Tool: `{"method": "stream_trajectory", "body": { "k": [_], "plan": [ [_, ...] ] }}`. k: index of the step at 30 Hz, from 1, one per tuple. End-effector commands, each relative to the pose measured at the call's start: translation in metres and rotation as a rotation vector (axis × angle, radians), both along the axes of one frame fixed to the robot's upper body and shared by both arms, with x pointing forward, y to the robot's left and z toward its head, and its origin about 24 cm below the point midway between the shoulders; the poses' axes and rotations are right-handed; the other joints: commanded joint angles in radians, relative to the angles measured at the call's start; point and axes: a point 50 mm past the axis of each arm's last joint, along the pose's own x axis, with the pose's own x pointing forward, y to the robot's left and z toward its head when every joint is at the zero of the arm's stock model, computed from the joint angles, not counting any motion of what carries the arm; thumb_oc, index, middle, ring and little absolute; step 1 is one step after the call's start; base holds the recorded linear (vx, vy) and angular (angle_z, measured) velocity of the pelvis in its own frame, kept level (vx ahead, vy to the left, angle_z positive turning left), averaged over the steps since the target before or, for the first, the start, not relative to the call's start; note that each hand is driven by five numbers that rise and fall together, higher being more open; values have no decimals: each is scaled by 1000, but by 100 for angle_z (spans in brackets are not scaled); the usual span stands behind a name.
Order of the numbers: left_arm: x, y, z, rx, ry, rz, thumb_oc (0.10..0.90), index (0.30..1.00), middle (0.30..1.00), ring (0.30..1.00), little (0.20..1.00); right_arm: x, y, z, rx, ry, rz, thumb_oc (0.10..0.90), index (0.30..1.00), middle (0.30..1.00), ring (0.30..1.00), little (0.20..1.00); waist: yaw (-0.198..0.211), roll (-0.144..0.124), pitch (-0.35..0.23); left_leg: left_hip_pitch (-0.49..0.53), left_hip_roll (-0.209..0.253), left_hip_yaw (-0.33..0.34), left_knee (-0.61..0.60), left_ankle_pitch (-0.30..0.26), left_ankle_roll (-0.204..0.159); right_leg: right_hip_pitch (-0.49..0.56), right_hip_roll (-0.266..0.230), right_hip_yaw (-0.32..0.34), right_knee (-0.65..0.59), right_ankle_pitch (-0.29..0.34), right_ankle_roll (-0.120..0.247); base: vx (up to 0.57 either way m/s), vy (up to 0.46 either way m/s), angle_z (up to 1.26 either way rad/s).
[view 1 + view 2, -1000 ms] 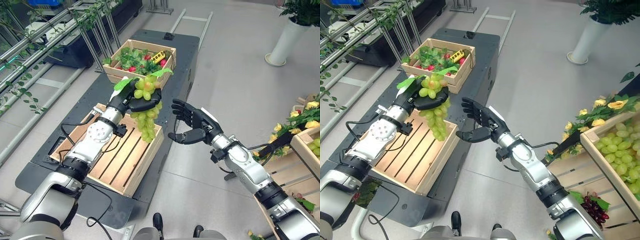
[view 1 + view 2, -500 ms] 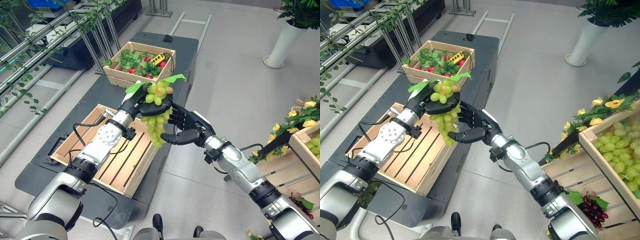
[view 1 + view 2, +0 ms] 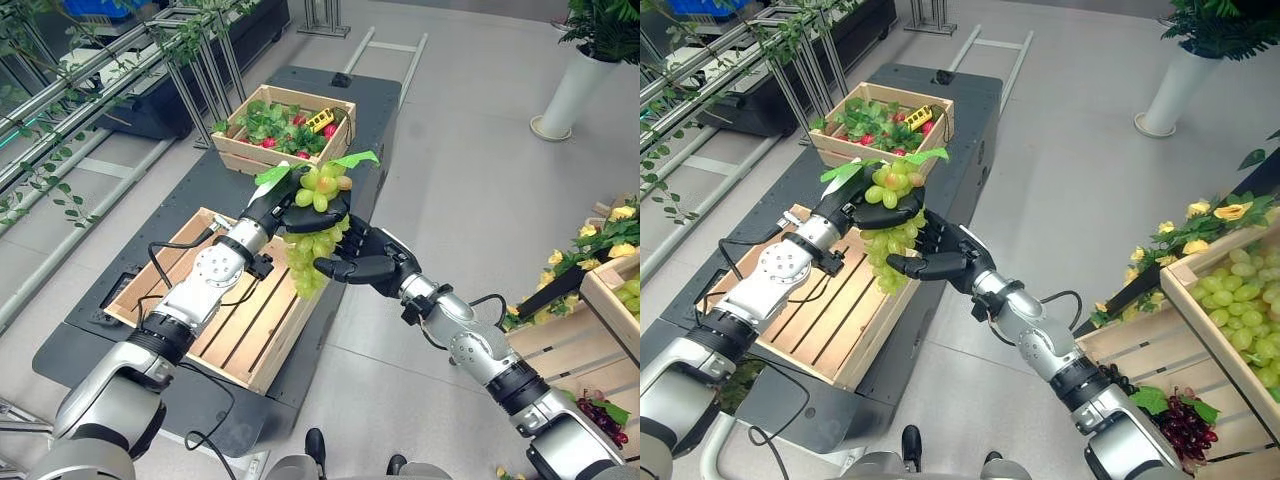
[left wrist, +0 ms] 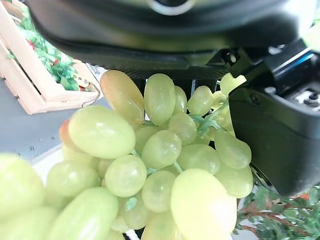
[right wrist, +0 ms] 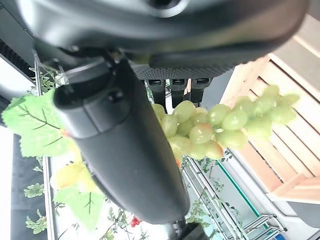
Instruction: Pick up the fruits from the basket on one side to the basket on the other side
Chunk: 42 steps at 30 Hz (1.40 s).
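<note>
Since half a second ago the right hand [image 3: 352, 262] has slid in beside the hanging green grape bunch with leaves [image 3: 315, 222]. From the left eye, the left hand [image 3: 285, 205] stays curled around the bunch's top, beyond the near corner of the empty slatted wooden crate [image 3: 240, 335]. The left wrist view shows grapes packed against the palm. In the right wrist view, straight fingers [image 5: 181, 86] reach past the bunch. Letting go before they close could drop it to the floor.
</note>
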Motion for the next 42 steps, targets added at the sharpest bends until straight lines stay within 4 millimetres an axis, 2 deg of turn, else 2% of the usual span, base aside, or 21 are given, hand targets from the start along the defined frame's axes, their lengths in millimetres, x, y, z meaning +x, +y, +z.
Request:
{"method": "stream_trajectory", "body": {
  "k": [1, 7, 20, 25, 30, 31, 32, 42],
  "plan": [
    [-6, -71, 71, -222, -239, -402, 400, 300, 300, 300, 300, 3, 55, 32, 172, -76, 202, 800, 900, 900, 900, 900, 19, 24, -198, 7, 25, -48, 1, -101, -63, -53, -2, -3, 2, 18, -48, 0, 0, 0],
    [-12, -83, 71, -264, -185, -515, 400, 300, 300, 300, 300, 11, 53, 30, 156, -61, 156, 800, 900, 900, 900, 900, 26, 19, -200, 10, 27, -53, 1, -103, -62, -48, 0, -6, 1, 17, -50, 0, 0, 0],
    [-25, -104, 68, -332, -79, -718, 400, 300, 300, 300, 300, 32, 53, 38, 103, -53, 38, 800, 900, 900, 900, 900, 51, 12, -206, 12, 27, -70, 1, -106, -62, -34, -2, -17, -10, 23, -53, 0, -2, 2],
    [-25, -106, 67, -325, -69, -717, 400, 300, 300, 300, 300, 38, 53, 47, 132, -72, 6, 800, 900, 900, 900, 900, 59, 11, -203, 11, 26, -77, 1, -104, -63, -31, -2, -20, -11, 24, -54, -2, 5, 4],
    [-21, -99, 62, -319, -60, -650, 400, 300, 300, 300, 300, 39, 47, 58, 185, -123, -59, 800, 900, 900, 900, 900, 63, 12, -205, 9, 25, -80, 1, -105, -60, -32, -4, -22, -13, 26, -54, -2, 5, 7],
    [-20, -97, 61, -320, -58, -639, 400, 300, 300, 300, 300, 39, 45, 59, 192, -129, -64, 667, 700, 700, 700, 700, 63, 13, -205, 8, 25, -81, 1, -105, -60, -33, -5, -22, -13, 27, -53, 0, 0, 0],
    [-18, -92, 58, -324, -55, -615, 400, 300, 300, 300, 300, 39, 42, 59, 202, -135, -74, 400, 300, 300, 300, 300, 62, 13, -205, 8, 26, -80, 1, -104, -59, -34, -5, -21, -13, 28, -53, 0, 0, 0],
    [-7, -46, 44, -421, -90, -369, 400, 300, 300, 300, 300, 32, 14, 44, 233, -139, -140, 400, 300, 300, 300, 300, 46, 16, -203, 9, 28, -71, 1, -104, -58, -39, -5, -8, -12, 27, -52, -1, 1, 0]
  ]
}}
